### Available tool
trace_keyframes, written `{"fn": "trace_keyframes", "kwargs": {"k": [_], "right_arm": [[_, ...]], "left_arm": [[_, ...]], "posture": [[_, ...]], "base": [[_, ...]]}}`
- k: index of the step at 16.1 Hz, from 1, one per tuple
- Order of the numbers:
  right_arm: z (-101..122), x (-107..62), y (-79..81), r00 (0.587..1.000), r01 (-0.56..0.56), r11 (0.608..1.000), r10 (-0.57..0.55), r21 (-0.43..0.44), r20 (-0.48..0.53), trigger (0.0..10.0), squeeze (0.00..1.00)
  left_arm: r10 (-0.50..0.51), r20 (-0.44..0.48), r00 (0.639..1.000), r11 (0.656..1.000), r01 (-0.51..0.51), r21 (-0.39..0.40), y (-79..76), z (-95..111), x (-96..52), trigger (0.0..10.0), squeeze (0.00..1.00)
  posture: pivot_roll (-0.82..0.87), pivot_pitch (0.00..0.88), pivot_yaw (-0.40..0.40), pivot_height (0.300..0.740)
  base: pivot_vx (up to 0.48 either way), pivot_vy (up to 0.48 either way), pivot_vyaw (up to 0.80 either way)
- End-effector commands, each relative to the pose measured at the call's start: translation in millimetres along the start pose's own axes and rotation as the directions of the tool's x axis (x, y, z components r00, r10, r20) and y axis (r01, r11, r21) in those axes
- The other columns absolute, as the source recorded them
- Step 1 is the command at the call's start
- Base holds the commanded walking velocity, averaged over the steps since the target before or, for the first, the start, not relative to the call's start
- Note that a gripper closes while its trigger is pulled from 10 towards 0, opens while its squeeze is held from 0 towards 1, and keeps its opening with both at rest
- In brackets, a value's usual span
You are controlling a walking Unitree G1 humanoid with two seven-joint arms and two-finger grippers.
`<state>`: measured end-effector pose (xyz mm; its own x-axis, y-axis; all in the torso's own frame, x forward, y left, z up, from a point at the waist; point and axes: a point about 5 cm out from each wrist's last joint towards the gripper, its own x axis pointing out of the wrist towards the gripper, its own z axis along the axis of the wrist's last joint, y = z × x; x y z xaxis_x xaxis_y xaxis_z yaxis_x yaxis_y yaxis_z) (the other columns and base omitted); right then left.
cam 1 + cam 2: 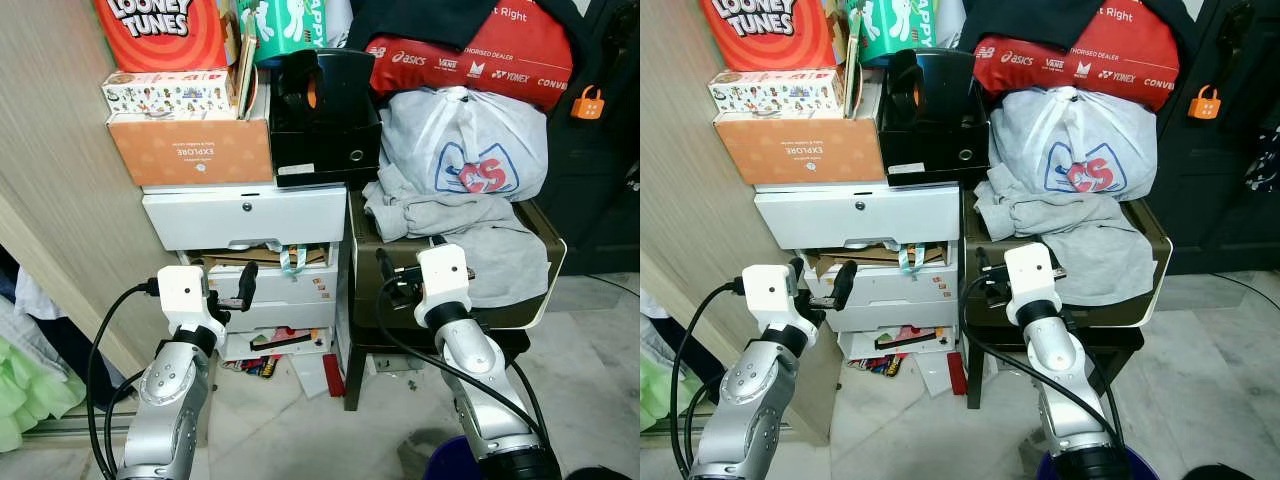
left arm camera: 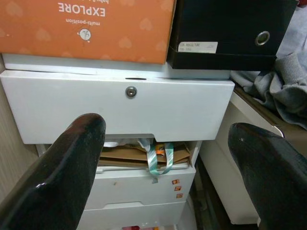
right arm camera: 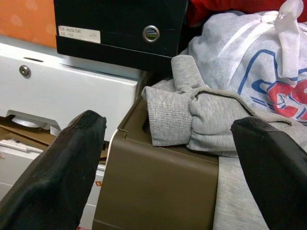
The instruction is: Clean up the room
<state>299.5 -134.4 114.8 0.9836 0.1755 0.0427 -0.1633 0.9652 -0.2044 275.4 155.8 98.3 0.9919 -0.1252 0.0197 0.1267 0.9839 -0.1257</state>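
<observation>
A grey sweatshirt [image 1: 470, 235] is seen draped over the olive-brown storage box [image 1: 545, 255] at the centre right of the frame, below a white plastic bag [image 1: 470, 140] and a red sports bag [image 1: 480, 45]. One ribbed cuff [image 3: 165, 117] is bunched at the box's near corner. The right gripper [image 1: 405, 275] is held just before that corner with its fingers spread wide and nothing between them. The left gripper [image 1: 235, 290] is raised at the lower left, fingers likewise wide and empty, facing the white drawer unit [image 1: 245, 215], whose second drawer is left ajar with cardboard and a teal ribbon [image 2: 158, 160] spilling out. The sweatshirt is judged soft, light and limp; it is likely to sag and drag the bag above. The bunched cuff is judged the best place to be pinched
</observation>
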Motion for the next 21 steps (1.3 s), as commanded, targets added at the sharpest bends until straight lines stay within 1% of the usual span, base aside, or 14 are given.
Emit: {"fn": "trace_keyframes", "kwargs": {"k": [1,4,16,20,21], "right_arm": [[-0.3,2.4,0.3,1.000,-0.002,1.000,0.002,-0.005,-0.005,10.0,0.00],[-0.3,2.9,1.5,1.000,-0.012,1.000,0.012,-0.016,-0.005,10.0,0.00],[-0.4,3.7,1.5,1.000,-0.011,1.000,0.011,-0.008,-0.006,10.0,0.00],[-0.2,4.0,1.5,1.000,-0.009,1.000,0.009,0.000,-0.003,10.0,0.00],[-1.2,4.4,0.8,1.000,-0.006,1.000,0.006,0.002,-0.010,10.0,0.00]], "left_arm": [[-0.008,0.002,1.000,1.000,0.008,0.016,-0.1,2.5,1.7,10.0,0.00],[-0.008,0.002,1.000,1.000,0.008,0.019,-0.2,2.7,1.7,10.0,0.00],[-0.008,-0.001,1.000,1.000,0.008,0.013,-0.5,2.8,1.8,10.0,0.00],[-0.022,0.000,1.000,1.000,0.022,0.006,-1.1,3.0,2.1,10.0,0.00],[-0.050,0.015,0.999,0.999,0.050,-0.004,-3.9,4.8,1.8,10.0,0.00]], "posture": [[-0.14,0.000,0.008,0.740],[-0.14,0.000,0.008,0.740],[-0.14,0.010,0.002,0.740],[-0.14,0.012,0.003,0.740],[-0.14,0.013,0.005,0.740]], "base": [[0.000,0.000,0.00],[0.000,0.000,0.80],[0.000,0.000,0.80],[0.000,0.000,0.00],[0.000,0.000,0.00]]}}
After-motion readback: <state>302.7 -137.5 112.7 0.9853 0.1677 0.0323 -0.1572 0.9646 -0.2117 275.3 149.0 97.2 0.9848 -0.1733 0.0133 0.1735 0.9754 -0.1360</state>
